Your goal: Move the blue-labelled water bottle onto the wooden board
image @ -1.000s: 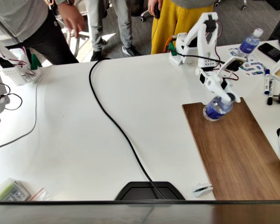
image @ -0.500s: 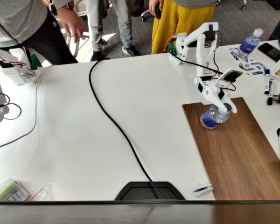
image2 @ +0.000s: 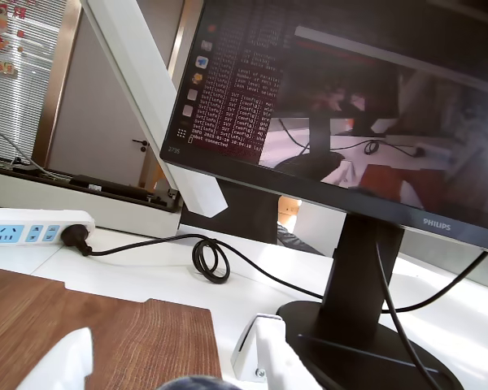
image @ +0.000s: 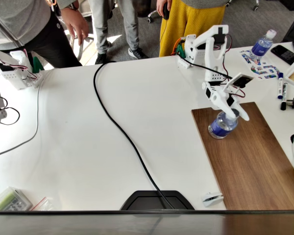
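Note:
The blue-labelled water bottle (image: 221, 125) stands upright on the wooden board (image: 255, 161), close to the board's far left corner in the fixed view. My white gripper (image: 231, 110) reaches down over the bottle's top and is open around it, one finger on each side. In the wrist view the two white fingers (image2: 62, 362) frame the bottom edge, and the bottle's dark top (image2: 200, 382) just shows between them. The brown board (image2: 81, 317) lies beneath.
A second blue-labelled bottle with a white cap (image: 262, 45) stands at the back right near markers (image: 280, 85). A black cable (image: 122, 132) crosses the white table. People stand behind the table. A monitor stand (image2: 358, 325) and power strip (image2: 32, 230) lie beyond the board.
The gripper has swung left and down with the bottle. The bottle went from hanging tilted above the board to standing upright on it.

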Controlling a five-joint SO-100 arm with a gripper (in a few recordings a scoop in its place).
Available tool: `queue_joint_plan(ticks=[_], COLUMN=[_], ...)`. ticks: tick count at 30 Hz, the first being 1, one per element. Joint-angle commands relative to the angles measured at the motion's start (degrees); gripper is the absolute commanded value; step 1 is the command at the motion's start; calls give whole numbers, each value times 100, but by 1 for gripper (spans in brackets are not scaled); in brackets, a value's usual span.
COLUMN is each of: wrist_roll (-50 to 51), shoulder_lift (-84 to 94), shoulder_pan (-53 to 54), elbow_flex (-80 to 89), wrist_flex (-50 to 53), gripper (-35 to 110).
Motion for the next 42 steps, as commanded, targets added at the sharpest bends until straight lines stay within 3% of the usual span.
queue_joint_plan(ticks=[1,6,27,31,42], wrist_roll=[-9,272,650,694,729], shoulder_lift=[483,879,3234,4078,6741], shoulder_pan=[26,-35,-35,176,809], elbow_flex=[-185,-220,-984,-519,2549], wrist_flex=[-53,105,2689,3313,3507], gripper=[28,28,28,28,28])
